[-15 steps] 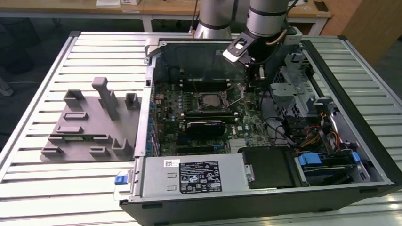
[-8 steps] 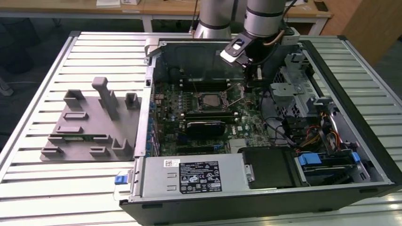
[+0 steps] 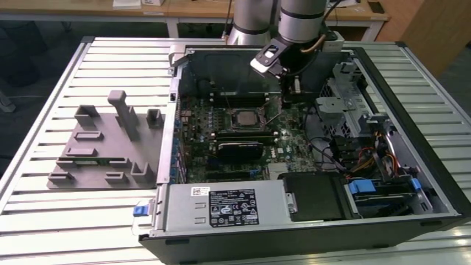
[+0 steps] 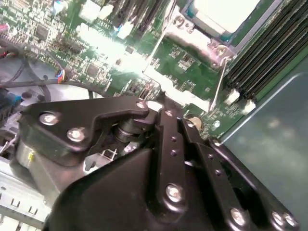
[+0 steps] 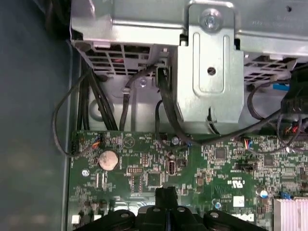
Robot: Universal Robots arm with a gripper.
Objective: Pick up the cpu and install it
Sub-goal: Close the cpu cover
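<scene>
Hardware counted: one arm, one gripper [image 3: 289, 87], one open computer case [image 3: 442, 182], one motherboard [image 3: 294, 146], and one grey holder tray [image 3: 103, 149] on the slatted table [image 3: 44, 221] at the exterior view's left. One cpu [image 3: 243, 118] lies in its socket on the motherboard, apart from the gripper, which hangs just to the exterior view's right of it. In the first wrist view the fingertips [image 5: 162, 196] meet, clenched on nothing. In the second wrist view the frame edge cuts off the cpu [image 4: 224, 12], and black linkages hide much of the board.
</scene>
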